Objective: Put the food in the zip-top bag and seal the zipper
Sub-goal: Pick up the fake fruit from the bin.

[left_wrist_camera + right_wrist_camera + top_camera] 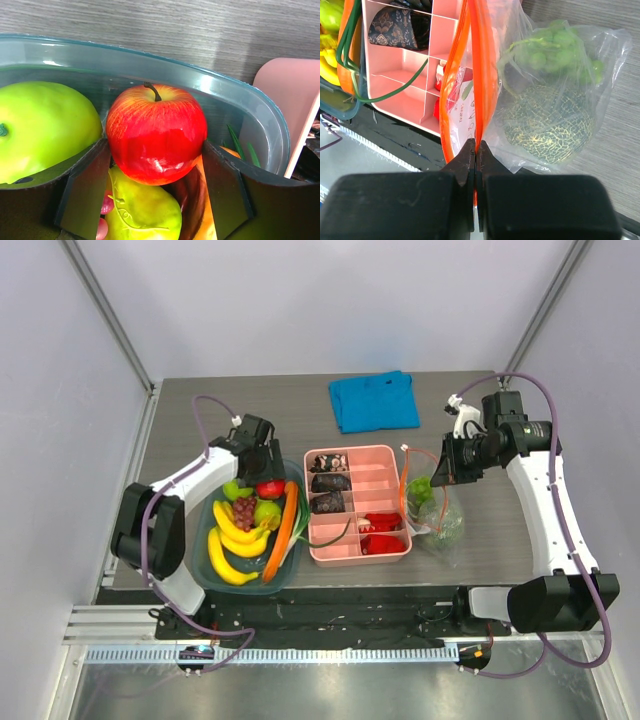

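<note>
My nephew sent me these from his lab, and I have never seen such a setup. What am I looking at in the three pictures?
Two robot arms are bolted at the near edge of a table. The wide picture comes from a camera above and behind them; the other two come from a camera on each wrist. On the table lie a blue cloth, a pink divided tray and a bowl of fruit. The left hand is open, its fingers either side of a red apple in the bowl. The right hand is shut on the orange zipper strip of a clear bag that holds a melon and green grapes.
</note>
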Motion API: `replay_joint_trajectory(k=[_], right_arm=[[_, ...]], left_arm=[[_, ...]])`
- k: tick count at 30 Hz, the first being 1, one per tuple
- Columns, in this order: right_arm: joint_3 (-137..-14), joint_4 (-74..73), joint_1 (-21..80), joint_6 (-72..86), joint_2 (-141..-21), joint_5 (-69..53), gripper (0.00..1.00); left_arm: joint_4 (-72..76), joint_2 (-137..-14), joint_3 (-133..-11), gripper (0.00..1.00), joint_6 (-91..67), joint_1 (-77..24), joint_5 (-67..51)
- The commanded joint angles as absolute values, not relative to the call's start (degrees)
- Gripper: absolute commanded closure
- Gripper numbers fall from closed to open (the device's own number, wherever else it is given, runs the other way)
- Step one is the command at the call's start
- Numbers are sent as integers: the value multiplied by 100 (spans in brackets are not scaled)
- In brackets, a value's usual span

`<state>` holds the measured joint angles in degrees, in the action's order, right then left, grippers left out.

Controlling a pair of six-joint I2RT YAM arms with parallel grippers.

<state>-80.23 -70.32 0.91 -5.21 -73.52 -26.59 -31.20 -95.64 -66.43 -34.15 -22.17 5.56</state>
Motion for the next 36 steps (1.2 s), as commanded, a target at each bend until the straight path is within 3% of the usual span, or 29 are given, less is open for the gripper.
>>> replay_joint_trajectory(k=[1, 6, 9, 19, 22, 25, 31, 36], right_arm=[[-7998, -6952, 79, -475, -7269, -2646, 99], [-7998, -6943, 70, -510, -7304, -2663, 99], [-7963, -6917, 70, -492, -7304, -2689, 99], [-7954, -6926, 70, -501, -7295, -2681, 99], [-7980, -6934, 70, -501, -7321, -2707, 99], [-7998, -6917, 70, -501, -7339, -2716, 99], [-7972, -6917, 70, -501, -7356, -2742, 99], [-7858, -6891, 70, -492, -7356, -2733, 99]], left_arm=[[-2891, -9931, -6697, 26, -3445, -2206, 922], [-3085, -9652, -6838, 24, -3270, -2206, 861], [-2953, -9475, -6768, 15, -3173, -2215, 888], [-2953, -10072, -6680, 13, -3243, -2215, 703], [-3050, -9959, -6846, 19, -3156, -2215, 659], [-3138, -9371, -6987, 35, -3112, -2215, 624], [-3620, -8394, -7698, 36, -2822, -2364, 598], [-3349, -8174, -8243, 36, -2593, -3171, 229]])
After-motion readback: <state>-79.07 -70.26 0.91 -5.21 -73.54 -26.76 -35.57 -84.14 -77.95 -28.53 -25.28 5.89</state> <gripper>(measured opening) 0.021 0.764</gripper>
